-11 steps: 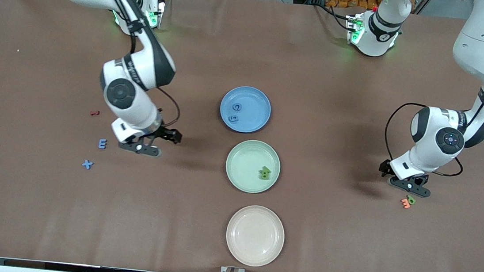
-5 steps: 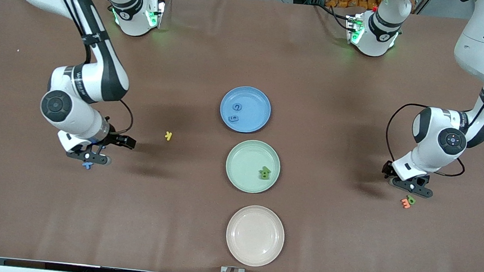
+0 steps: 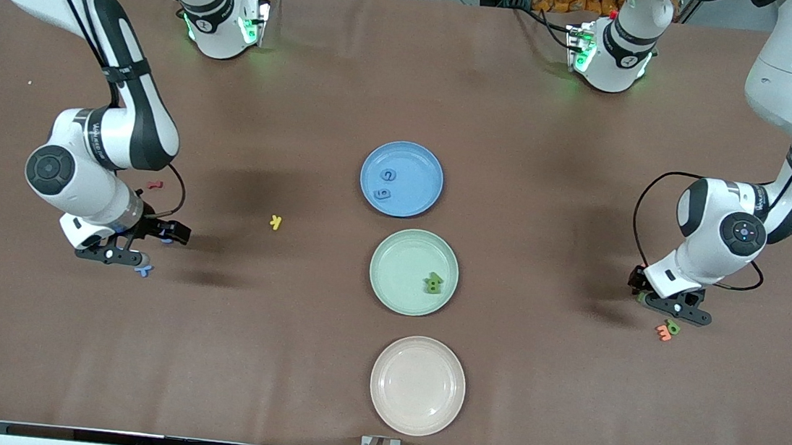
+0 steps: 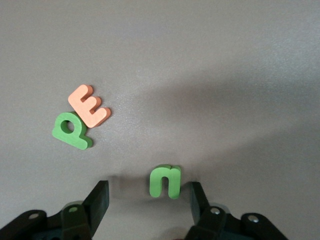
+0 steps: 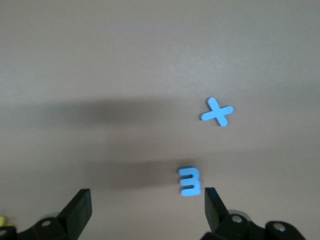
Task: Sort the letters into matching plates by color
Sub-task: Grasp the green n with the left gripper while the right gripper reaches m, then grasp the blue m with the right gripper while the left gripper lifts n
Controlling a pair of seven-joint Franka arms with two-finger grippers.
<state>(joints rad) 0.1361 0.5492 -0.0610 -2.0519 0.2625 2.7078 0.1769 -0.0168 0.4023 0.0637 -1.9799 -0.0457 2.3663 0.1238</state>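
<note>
The right arm reaches out from its base and folds down at the elbow toward its own end of the table, wrist pitched low. Its right gripper (image 3: 118, 255) hangs just over the brown tabletop (image 3: 281, 357) with fingers (image 5: 79, 210) spread wide and nothing between them. A small flat blue letter E (image 5: 190, 181) lies on the table between the spread fingers, close to one fingertip and not touching it. A small flat blue X-shaped letter (image 5: 217, 112) lies a little ahead of the fingers, apart from the E. In the front view the X (image 3: 143, 270) pokes out from under the gripper. A tiny red letter (image 3: 155, 185) sits beside the right arm's wrist, and a tiny yellow letter (image 3: 276, 222) lies well apart, toward the plates.

The left arm bends down at its own end of the table. Its left gripper (image 3: 675, 307) is also low, fingers (image 4: 98, 199) parted and empty. A small flat green letter n (image 4: 165, 180) rests between them, nearer one finger. Ahead lie a flat orange letter E (image 4: 89, 106) and a flat green letter P (image 4: 71, 131), touching each other.

Midway between both grippers stand the round matte blue plate (image 3: 417, 158) holding two blue letters (image 3: 385, 185), the pale mint green plate (image 3: 393, 251) holding one green letter (image 3: 433, 283), and the cream-white plate (image 3: 413, 417).
</note>
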